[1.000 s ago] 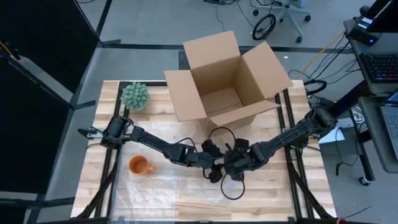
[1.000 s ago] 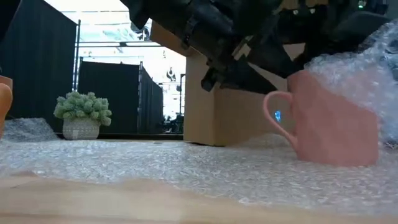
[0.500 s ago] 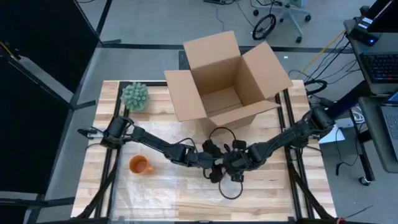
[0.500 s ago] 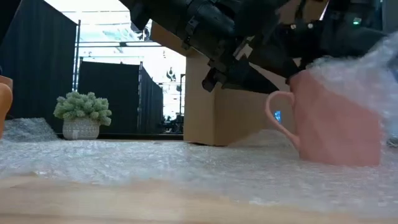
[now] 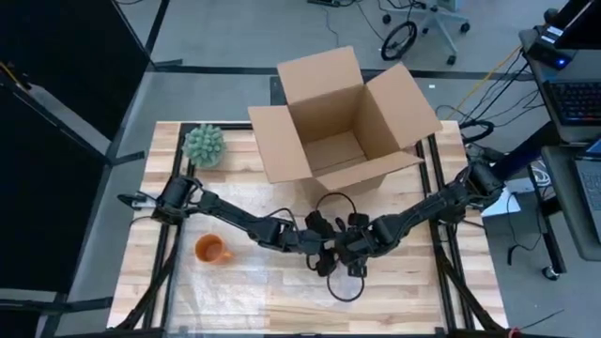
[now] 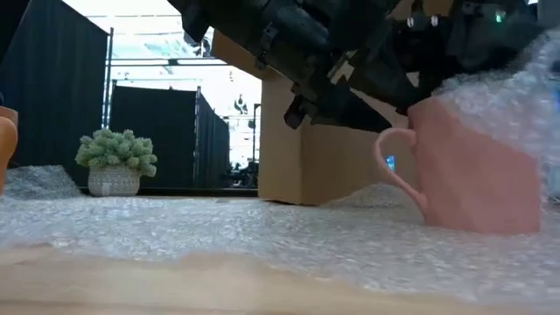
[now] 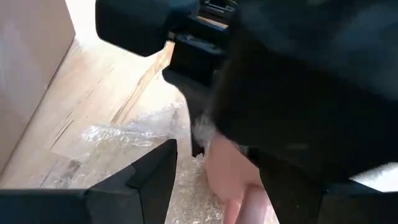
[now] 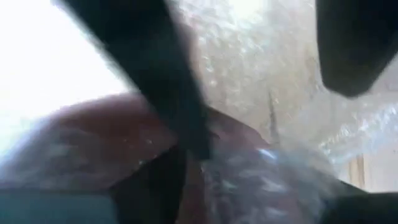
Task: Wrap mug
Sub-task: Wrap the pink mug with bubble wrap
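Bubble wrap (image 6: 219, 241) covers the near part of the table (image 5: 423, 291), and a pink mug (image 6: 468, 166) stands upright on it at the middle of the table, just in front of the open cardboard box (image 5: 343, 117). In the low view the mug's handle faces the side with the plant, and a flap of the wrap is lifted against the mug's far side and over its top.

Both arms meet over the mug. The left claw (image 5: 324, 252) sits at the mug from the left; its fingers (image 7: 155, 177) stand apart in the left wrist view, with the pink mug (image 7: 233, 180) between them. The right claw (image 5: 355, 252) is pressed close against the mug and the wrap; whether it is apart or together cannot be told, since its own view is filled by the mug and blurred wrap.

An orange mug (image 5: 212, 250) stands near the table's left side, and a small potted plant (image 5: 204, 145) sits at the far left corner.
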`<action>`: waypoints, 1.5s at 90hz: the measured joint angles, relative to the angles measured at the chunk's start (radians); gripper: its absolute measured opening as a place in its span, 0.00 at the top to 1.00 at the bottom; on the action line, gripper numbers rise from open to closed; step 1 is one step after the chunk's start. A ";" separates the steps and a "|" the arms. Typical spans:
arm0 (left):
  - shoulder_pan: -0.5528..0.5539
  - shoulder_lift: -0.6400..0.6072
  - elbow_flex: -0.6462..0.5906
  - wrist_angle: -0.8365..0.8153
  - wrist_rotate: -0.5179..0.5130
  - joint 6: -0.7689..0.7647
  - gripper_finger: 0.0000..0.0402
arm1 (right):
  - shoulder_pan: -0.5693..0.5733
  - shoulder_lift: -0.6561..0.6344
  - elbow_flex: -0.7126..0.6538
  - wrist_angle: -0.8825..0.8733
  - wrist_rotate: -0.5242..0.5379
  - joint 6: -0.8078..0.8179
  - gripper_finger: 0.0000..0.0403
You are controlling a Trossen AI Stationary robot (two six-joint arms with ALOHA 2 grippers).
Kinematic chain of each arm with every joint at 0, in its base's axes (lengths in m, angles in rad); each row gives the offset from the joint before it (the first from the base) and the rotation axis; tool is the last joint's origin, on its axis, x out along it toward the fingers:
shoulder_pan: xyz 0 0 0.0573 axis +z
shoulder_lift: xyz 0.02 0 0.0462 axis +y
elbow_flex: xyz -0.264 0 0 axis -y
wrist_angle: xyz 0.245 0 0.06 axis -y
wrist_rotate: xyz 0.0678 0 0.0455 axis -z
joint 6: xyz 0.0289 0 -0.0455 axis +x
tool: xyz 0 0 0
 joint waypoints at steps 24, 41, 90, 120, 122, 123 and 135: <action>0.000 0.000 0.000 -0.002 -0.002 -0.001 0.48 | 0.000 -0.002 0.105 -0.160 -0.008 -0.023 0.33; 0.000 -0.001 -0.001 -0.003 -0.002 -0.002 0.48 | 0.000 -0.010 0.158 -0.252 0.061 -0.027 0.30; 0.000 0.000 0.000 -0.002 0.002 -0.001 0.48 | 0.025 -0.150 0.208 -0.436 0.138 0.035 0.30; 0.000 0.000 0.000 -0.002 0.003 -0.002 0.48 | 0.049 -0.150 0.022 -0.236 0.162 0.095 0.30; 0.000 0.000 0.000 -0.002 0.003 -0.002 0.48 | 0.049 -0.150 0.012 -0.221 0.167 0.093 0.30; 0.000 0.000 0.000 -0.002 0.003 -0.002 0.48 | 0.048 -0.150 0.008 -0.215 0.169 0.090 0.30; 0.000 0.000 0.000 -0.002 0.003 -0.002 0.48 | 0.026 -0.150 -0.034 -0.156 0.190 0.071 0.30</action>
